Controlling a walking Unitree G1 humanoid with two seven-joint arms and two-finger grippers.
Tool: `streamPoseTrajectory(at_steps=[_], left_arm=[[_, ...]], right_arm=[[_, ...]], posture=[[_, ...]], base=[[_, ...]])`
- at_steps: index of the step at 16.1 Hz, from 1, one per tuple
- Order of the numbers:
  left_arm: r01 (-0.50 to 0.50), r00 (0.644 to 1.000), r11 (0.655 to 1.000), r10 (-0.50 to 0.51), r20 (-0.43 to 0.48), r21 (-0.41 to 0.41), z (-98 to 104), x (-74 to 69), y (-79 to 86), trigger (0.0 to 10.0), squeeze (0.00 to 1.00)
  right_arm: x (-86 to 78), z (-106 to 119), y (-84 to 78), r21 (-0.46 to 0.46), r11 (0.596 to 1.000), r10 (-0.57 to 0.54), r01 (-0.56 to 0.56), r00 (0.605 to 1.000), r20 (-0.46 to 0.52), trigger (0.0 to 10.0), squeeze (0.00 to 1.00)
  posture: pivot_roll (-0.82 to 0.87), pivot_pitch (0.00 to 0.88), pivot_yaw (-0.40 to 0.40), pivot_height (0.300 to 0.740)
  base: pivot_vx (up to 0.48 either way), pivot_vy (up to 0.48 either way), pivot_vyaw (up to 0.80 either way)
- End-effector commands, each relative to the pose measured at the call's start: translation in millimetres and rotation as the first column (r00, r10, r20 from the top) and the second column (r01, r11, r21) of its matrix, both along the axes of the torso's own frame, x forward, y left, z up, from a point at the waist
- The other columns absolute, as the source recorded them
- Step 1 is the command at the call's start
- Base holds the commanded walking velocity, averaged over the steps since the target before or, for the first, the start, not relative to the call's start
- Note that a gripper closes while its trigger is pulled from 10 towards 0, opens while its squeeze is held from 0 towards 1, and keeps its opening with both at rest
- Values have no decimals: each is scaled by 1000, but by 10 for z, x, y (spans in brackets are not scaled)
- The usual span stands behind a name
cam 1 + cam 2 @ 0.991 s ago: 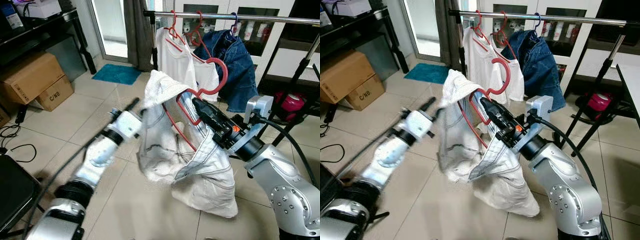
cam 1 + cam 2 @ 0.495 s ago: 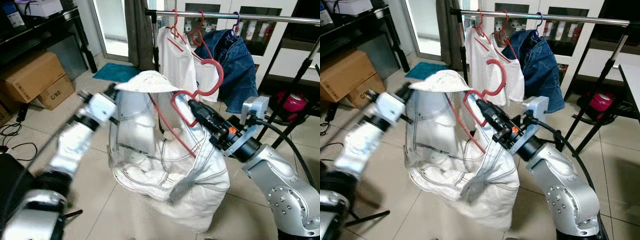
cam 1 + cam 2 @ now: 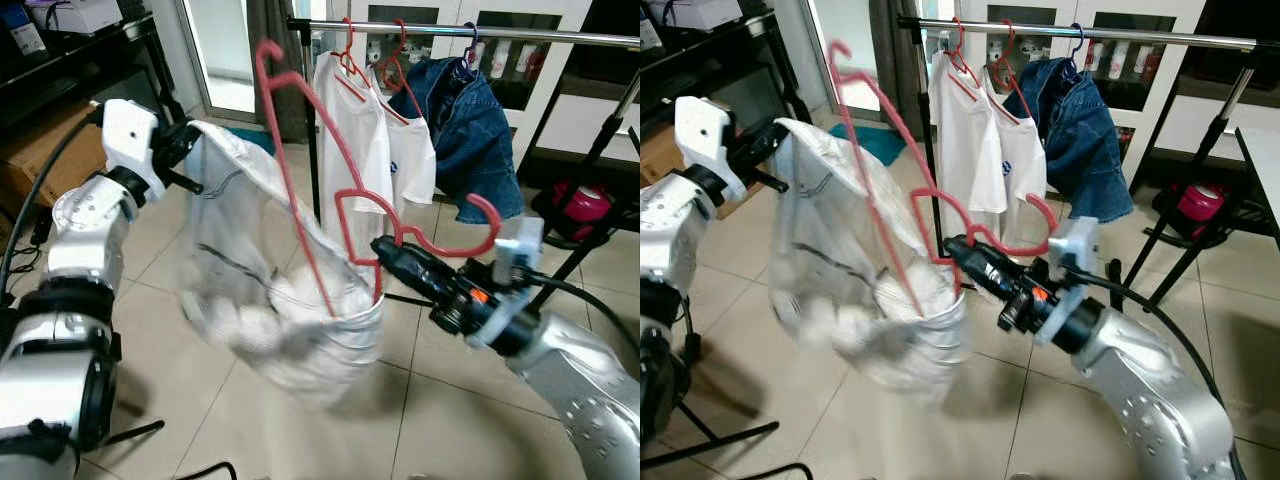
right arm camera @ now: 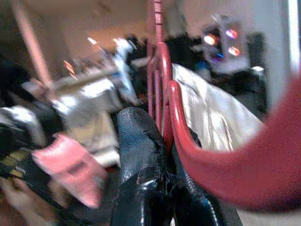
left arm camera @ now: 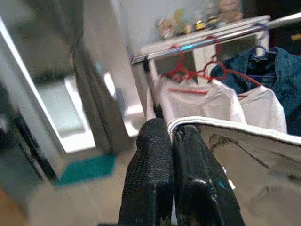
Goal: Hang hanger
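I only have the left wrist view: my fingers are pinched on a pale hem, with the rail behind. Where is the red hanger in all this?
Observer: The right gripper is shut on the red hanger just below its hook, low and short of the clothes rail.
Operator: And the left gripper?
Observer: The left gripper holds the white garment stretched up and away from the hanger.
Operator: Room on the rail?
Observer: Two white shirts and a denim jacket hang there.
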State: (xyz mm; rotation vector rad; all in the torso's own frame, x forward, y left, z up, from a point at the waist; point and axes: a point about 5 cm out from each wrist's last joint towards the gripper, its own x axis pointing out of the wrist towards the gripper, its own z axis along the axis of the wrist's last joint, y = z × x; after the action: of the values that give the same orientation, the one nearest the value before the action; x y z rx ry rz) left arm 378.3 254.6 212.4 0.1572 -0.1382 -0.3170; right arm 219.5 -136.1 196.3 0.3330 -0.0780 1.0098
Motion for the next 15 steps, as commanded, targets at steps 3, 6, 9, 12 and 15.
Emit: streamPoseTrajectory(at_steps=[3,6,9,12,15], left_arm=[[-20,998,991,13,-57,-130,-65,-13,115,0,0],[51,990,994,-63,-122,-98,-326,-39,-97,0,0],[176,964,982,-185,-193,-62,-642,-141,-533,0,0],[121,968,988,-139,-207,-99,-734,-209,-599,0,0],[8,980,990,-36,-195,-141,-757,-369,-661,10000,0]], right_arm=[[-49,82,-60,83,996,-15,13,1000,20,0,0],[118,103,-121,176,961,-213,213,977,-17,0,0],[399,96,-290,293,784,-544,548,833,-103,0,0],[456,27,-369,189,735,-645,651,758,-97,0,0],[436,-425,-397,-174,715,-698,677,703,-136,10000,0]], posture=[[-174,0,104,719],[-177,0,105,719],[-171,0,103,719],[-170,0,108,719],[-162,0,107,719]], base=[[0,0,0],[0,0,0],[0,0,0],[0,0,0],[0,0,0]])
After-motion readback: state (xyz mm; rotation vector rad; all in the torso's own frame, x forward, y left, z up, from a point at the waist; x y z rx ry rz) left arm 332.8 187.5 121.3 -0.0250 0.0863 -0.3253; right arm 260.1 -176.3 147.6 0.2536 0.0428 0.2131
